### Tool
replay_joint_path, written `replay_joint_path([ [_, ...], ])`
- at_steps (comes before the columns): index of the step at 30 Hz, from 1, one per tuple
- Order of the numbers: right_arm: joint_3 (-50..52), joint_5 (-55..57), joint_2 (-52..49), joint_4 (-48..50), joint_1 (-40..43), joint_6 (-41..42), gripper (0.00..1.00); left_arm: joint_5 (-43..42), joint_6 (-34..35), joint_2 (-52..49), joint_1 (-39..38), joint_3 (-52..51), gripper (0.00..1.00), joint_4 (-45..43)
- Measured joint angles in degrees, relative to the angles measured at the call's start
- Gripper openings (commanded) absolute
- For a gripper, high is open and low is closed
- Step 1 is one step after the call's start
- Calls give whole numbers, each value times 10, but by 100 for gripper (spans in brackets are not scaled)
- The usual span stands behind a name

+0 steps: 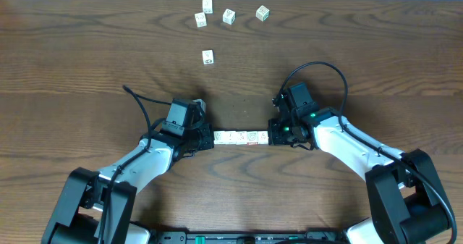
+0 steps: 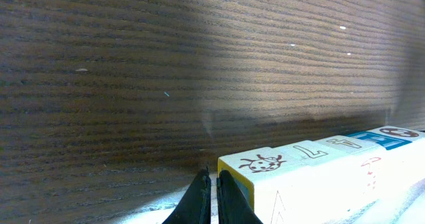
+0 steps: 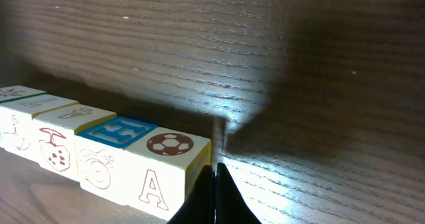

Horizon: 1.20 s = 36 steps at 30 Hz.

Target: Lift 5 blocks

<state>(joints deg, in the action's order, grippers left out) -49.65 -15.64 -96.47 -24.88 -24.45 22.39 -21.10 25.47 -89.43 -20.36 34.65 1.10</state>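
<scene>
Item: row of blocks (image 1: 242,137), small white cubes set face to face in a straight line, lying between the left gripper (image 1: 205,137) and the right gripper (image 1: 275,134), one end touching each. Both grippers have their black fingers pressed together with nothing between them; each bears against an end face of the row from outside. Whether the row sits on the table (image 1: 87,48) or clear of it cannot be told. Material: matt white faces, square edges, outline prints in red-brown, some faces banded yellow. Left end cube (image 2: 262,164): ladybird on top; its neighbour appears to show a 7. Right end cube (image 3: 169,144): football on top, letter A on the side. Next cube (image 3: 119,131): blue top panel, lettering unreadable. Table: dark brown wood grain. Also present: five loose cubes (image 1: 228,16) near the far edge, well apart from the row.
</scene>
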Motion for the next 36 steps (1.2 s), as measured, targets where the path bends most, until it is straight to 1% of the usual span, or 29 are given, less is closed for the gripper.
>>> replay_joint_path([
  [36,0,12,0,11,-14,6,1,-2,-4,0,0,0,7,0],
])
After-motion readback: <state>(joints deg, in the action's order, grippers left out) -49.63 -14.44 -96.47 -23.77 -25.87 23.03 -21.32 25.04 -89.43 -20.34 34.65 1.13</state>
